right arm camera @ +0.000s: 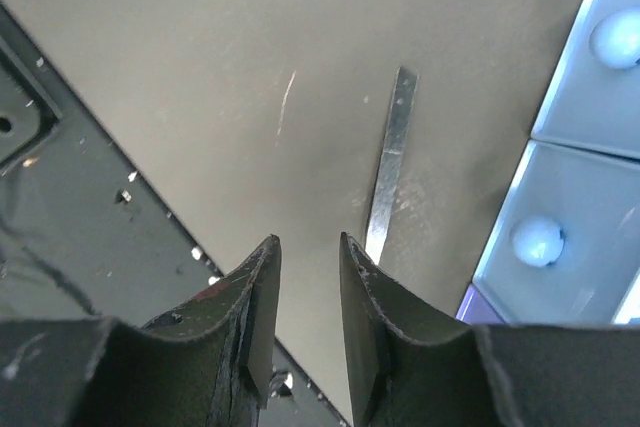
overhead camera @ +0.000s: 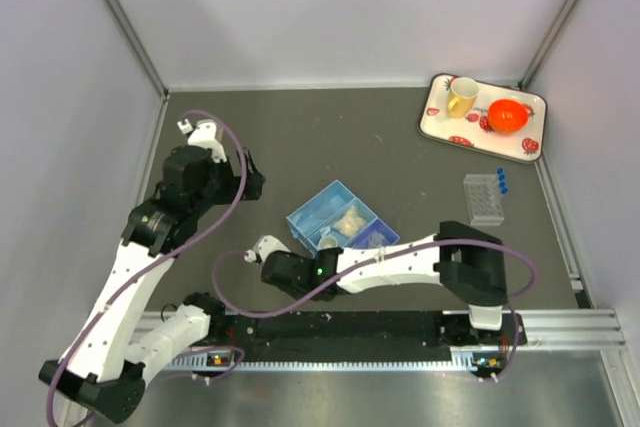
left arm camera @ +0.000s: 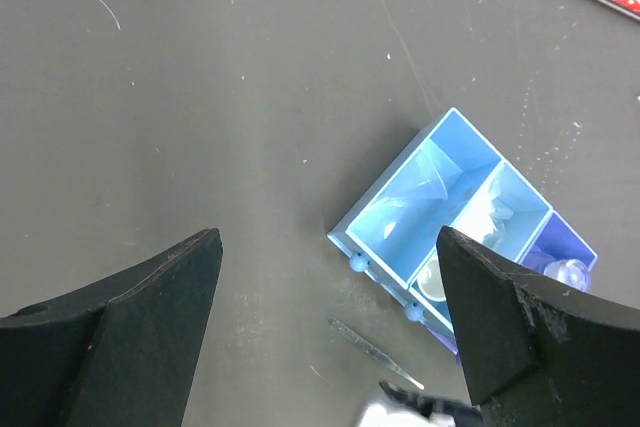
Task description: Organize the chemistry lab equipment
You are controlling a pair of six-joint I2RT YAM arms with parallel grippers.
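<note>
On the left, the left arm stretches far over the table, left gripper [left arm camera: 328, 242] wide apart and empty. At centre, the right arm lies low, bent leftward, right gripper [right arm camera: 308, 242] slightly apart, empty, beside a thin metal strip [right arm camera: 390, 157]; the blue tray [overhead camera: 312, 200] sits just right.

Yellow mug [overhead camera: 461, 97] and orange bowl [overhead camera: 508, 115] on strawberry tray [overhead camera: 438, 119].

Through my overhead feed, a blue three-compartment tray [overhead camera: 312, 213] lies near the middle of the surface, turned diagonally to its edges. The compartment toward the far-left corner holds a clear funnel [left arm camera: 425, 182]. The middle compartment holds a small bag of white material [overhead camera: 351, 219]. The third holds clear rounded pieces I cannot identify. A clear plastic tube rack [overhead camera: 483, 202] sits close to the right edge, with blue-capped tubes [overhead camera: 502, 182] standing at its far end.
</note>
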